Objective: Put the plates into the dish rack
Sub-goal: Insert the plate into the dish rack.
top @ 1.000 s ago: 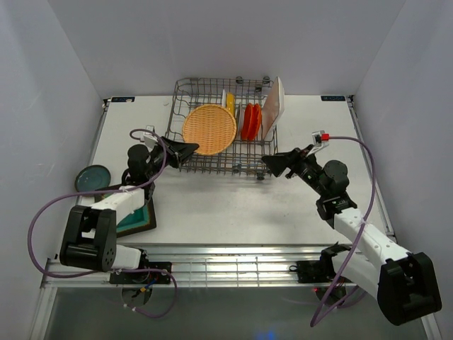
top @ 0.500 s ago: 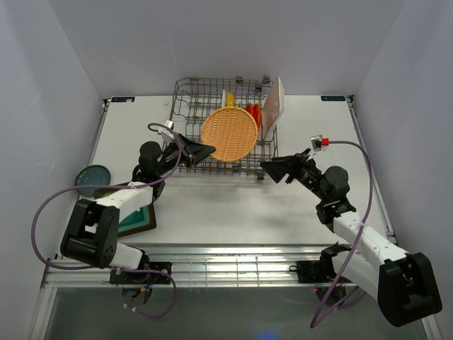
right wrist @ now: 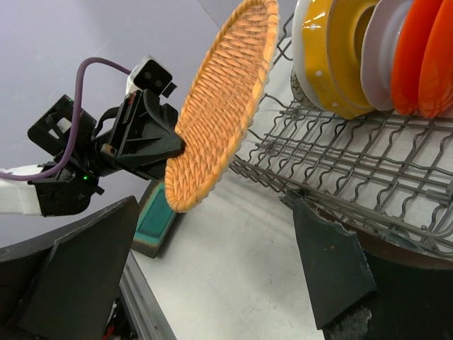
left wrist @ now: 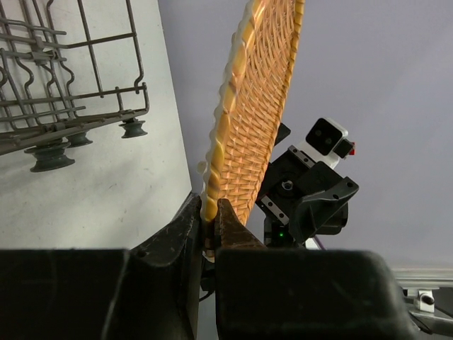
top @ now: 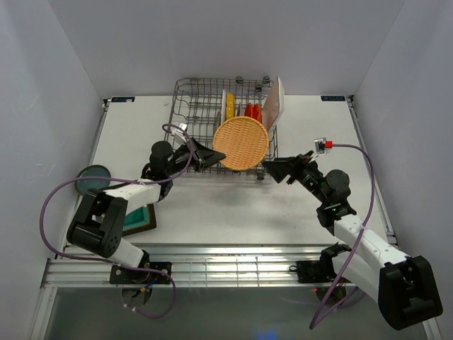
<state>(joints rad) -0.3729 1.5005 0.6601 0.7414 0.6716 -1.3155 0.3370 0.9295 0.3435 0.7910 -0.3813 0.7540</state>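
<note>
Your left gripper pinches the woven plate by its rim, roughly flat above the dish rack's near side. Your right gripper gapes empty.

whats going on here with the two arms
The left gripper is pinching the woven tan plate by its rim, roughly flat above the near side of the dish rack. The right gripper is open and empty beside the rack. A yellow plate and an orange-red plate stand in the rack; a square teal plate lies on the table.
</note>
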